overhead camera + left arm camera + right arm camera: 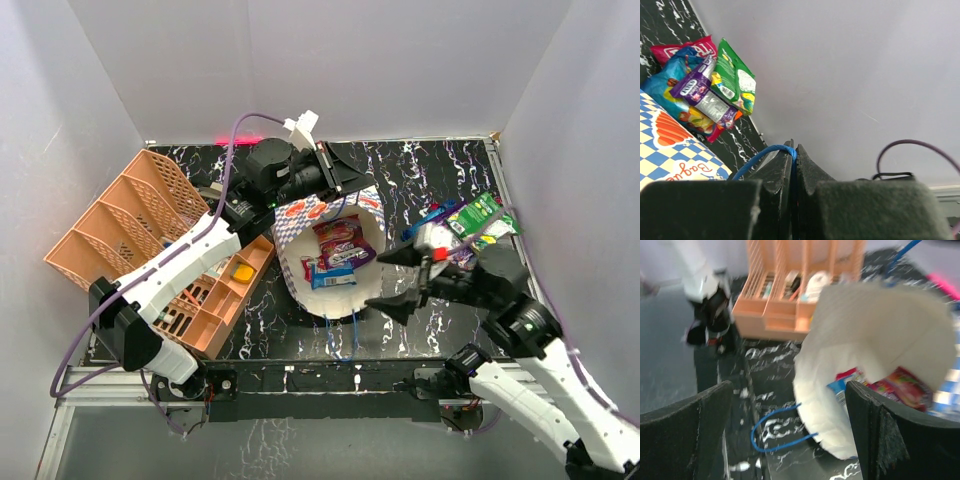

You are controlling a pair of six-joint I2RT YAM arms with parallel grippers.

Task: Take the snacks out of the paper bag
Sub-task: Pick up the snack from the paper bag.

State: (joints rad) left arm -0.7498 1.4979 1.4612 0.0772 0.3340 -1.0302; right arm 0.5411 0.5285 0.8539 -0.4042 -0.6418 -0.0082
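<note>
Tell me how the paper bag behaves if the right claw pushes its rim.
Probably floppy: the paper bag has thin walls and a bulging mouth, so it would likely buckle. Likely light, with a few snacks inside, so it may slide. The left claw, shut on a blue handle, should limit tipping.

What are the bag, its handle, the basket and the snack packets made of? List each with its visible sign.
The carrier bag looks like matte paper: a stiff, creased white wall. Its handle is thin blue cord, fibre or plastic, hard to tell. The basket seems to be peach plastic, with a moulded lattice. The snack packets look like glossy film, crinkled and catching light.
</note>
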